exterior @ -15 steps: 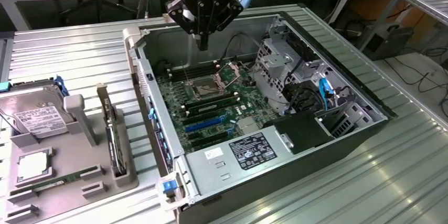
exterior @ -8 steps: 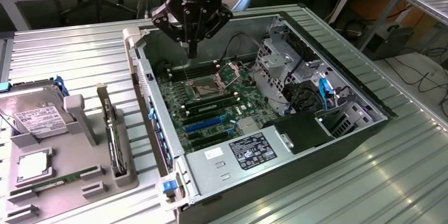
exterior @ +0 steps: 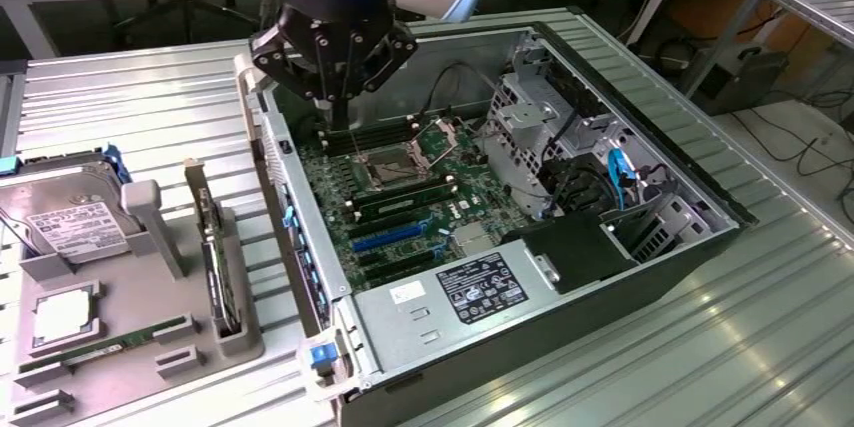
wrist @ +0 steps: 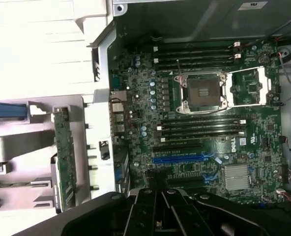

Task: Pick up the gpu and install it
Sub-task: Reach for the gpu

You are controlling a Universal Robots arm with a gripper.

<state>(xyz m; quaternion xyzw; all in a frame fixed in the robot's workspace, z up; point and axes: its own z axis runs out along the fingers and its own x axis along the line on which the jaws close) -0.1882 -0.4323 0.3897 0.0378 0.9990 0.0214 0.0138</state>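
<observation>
One gripper (exterior: 338, 119) hangs over the far end of the open case (exterior: 574, 342) in the exterior view. Its fingers are drawn together to a point with nothing between them, so it is empty. It sits well above the memory slots beside the socket (exterior: 400, 159). The case lies on its side with the panel off, which turns the board (exterior: 454, 209) upward for work from above. The gpu (exterior: 210, 247) is not in the case. It stands on edge in a grey holder (exterior: 140, 292) just beside it, on the exterior view's left — propped that way, I judge, so that its top edge can be pinched from above. A hard drive (exterior: 74, 227) lies in the same holder, further left.

In the wrist view the gripper (wrist: 160, 206) is dark in the foreground, closed, over the board (wrist: 263, 123). The blue slot (wrist: 177, 159) is bare — no card is seated in it. The gpu (wrist: 64, 157) shows edge-on in the holder (wrist: 94, 162), well apart from the gripper.
</observation>
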